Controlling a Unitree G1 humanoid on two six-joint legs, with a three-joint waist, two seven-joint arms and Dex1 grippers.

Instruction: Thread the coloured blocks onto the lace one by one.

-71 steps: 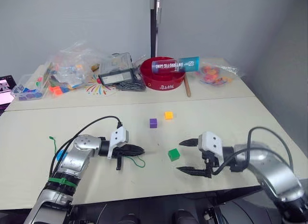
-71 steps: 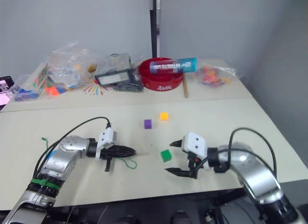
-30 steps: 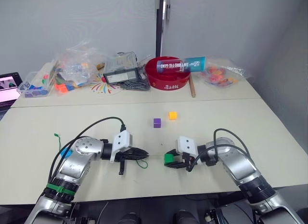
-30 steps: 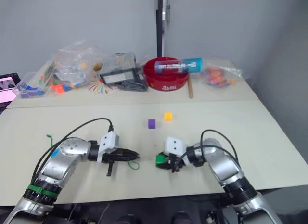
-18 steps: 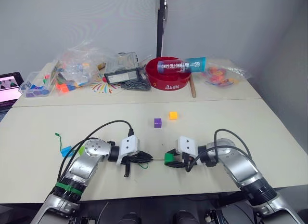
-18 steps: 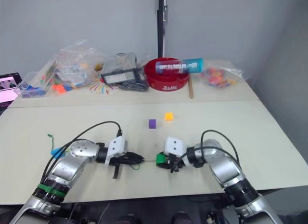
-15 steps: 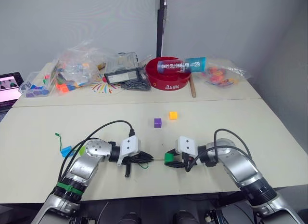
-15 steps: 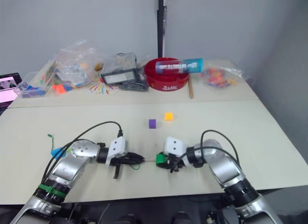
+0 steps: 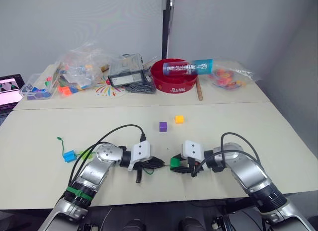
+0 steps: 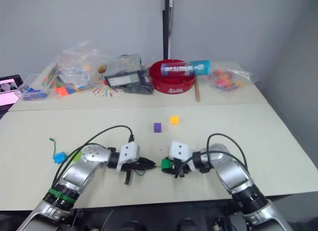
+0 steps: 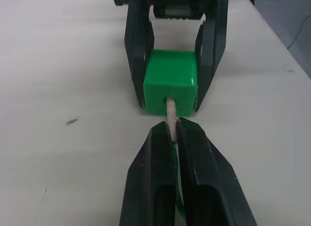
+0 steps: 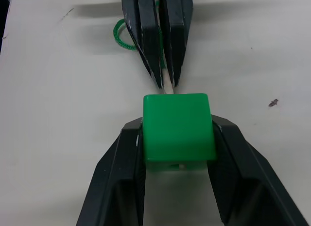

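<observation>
My right gripper (image 9: 172,163) is shut on the dark green block (image 9: 175,162), holding it just above the table near the front edge. My left gripper (image 11: 170,132) is shut on the lace (image 11: 170,120) right behind its pale tip. That tip enters the hole in the block's near face (image 11: 171,80). The lace trails back to my left, carrying a blue block (image 9: 68,155) and a light green one (image 9: 85,153), and ends in a knotted tail (image 9: 58,139). A purple block (image 9: 163,126) and an orange-yellow block (image 9: 179,119) lie loose at mid-table.
Along the back stand a red bowl (image 9: 174,84) with a blue tube (image 9: 189,67) across it, a wooden stick (image 9: 198,92), a clear box (image 9: 124,72) and plastic bags of toys (image 9: 74,72) (image 9: 228,74). Black cables loop from both wrists.
My left gripper has moved right with the lace until its tip reaches the green block. The blue block has stayed about where it was. The right gripper has come down and closed on the green block.
</observation>
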